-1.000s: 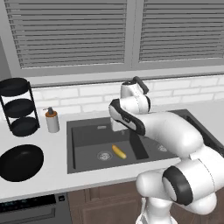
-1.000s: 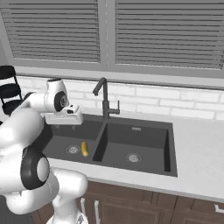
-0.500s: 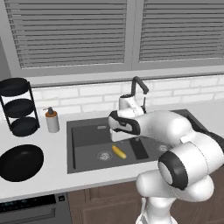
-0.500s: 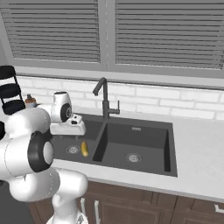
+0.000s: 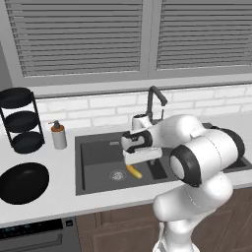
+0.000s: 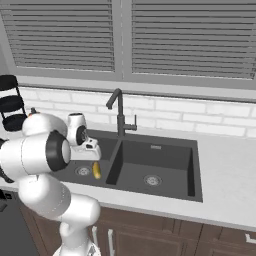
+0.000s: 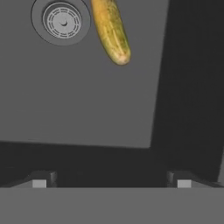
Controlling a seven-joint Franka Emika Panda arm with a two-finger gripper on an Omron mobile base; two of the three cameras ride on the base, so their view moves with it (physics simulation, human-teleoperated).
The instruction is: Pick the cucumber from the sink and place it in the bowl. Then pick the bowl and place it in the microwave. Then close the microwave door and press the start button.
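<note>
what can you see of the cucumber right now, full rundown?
The cucumber is a long, slender oblong, yellow with greenish mottling and a rounded end. It lies flat on the dark grey floor of the sink, in the basin nearer the rack side, just beside the round steel drain without covering it. Nothing grips it: the gripper hangs above it, jaws open.

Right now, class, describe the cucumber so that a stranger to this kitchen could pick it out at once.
Find the dark grey double-basin sink under the window, then look in the basin left of the black gooseneck tap. Beside that basin's round steel drain lies the long, slender yellow-green cucumber, the one brightly coloured thing in the sink.
</note>
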